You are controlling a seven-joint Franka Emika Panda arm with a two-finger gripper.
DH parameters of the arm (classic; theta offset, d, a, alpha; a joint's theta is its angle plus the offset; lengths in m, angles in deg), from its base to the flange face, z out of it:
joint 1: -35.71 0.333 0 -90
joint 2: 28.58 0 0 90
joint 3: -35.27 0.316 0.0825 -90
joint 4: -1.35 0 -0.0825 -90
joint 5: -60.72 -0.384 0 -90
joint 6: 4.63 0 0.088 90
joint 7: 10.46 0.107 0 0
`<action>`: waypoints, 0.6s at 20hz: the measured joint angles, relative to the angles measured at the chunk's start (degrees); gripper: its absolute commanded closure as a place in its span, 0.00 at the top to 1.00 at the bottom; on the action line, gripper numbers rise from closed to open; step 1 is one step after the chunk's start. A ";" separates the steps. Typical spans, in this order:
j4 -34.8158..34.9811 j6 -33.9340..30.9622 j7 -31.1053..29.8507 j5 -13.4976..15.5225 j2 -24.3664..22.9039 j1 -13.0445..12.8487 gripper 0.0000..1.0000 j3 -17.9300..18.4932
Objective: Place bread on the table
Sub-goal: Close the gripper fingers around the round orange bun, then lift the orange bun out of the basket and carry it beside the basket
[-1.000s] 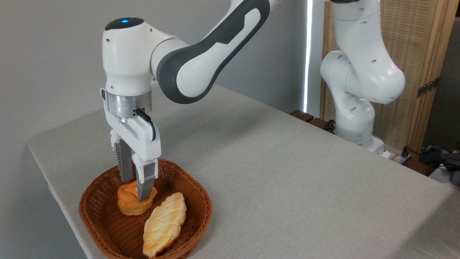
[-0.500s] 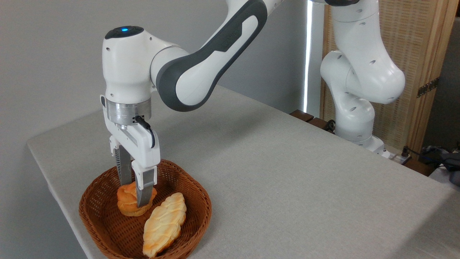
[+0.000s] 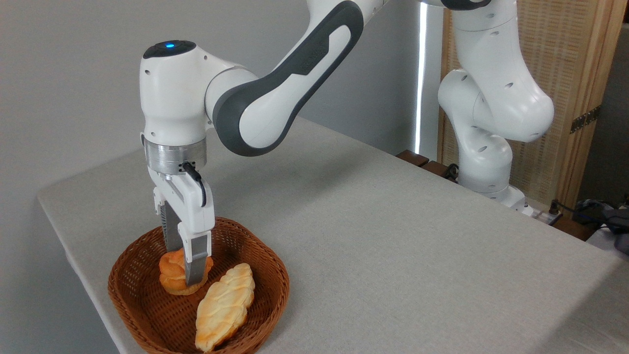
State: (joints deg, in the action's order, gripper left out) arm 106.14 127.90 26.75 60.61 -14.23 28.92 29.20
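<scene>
Bread (image 3: 173,275) sitting in the wicker basket (image 3: 265,295), toward its 10 o'clock part, swirled top up, round with no clear long axis. Between the wide open fingers of the gripper (image 3: 184,275), reaching straight down. Pale oval loaf (image 3: 225,306) just beside at 4 o'clock, lengthwise from 1 to 7 o'clock. Grey table (image 3: 393,236) beneath.
</scene>
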 measured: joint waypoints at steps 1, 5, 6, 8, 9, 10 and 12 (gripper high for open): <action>0.00 0.00 0.46 0.00 0.00 0.00 0.38 -0.02; 0.00 0.00 0.75 0.00 0.00 0.00 0.36 -0.07; 0.00 0.00 0.76 0.00 0.00 0.00 0.36 -0.08; -0.02 0.00 0.76 0.00 0.00 0.00 0.36 -0.09; -0.04 0.00 0.77 0.00 0.00 0.00 0.36 -0.11; -0.08 0.00 0.77 0.00 0.00 0.00 0.36 -0.12; -0.17 0.00 0.77 0.00 -0.03 0.01 0.36 -0.13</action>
State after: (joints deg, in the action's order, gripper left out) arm 105.97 127.90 27.52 60.61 -14.26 28.94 29.07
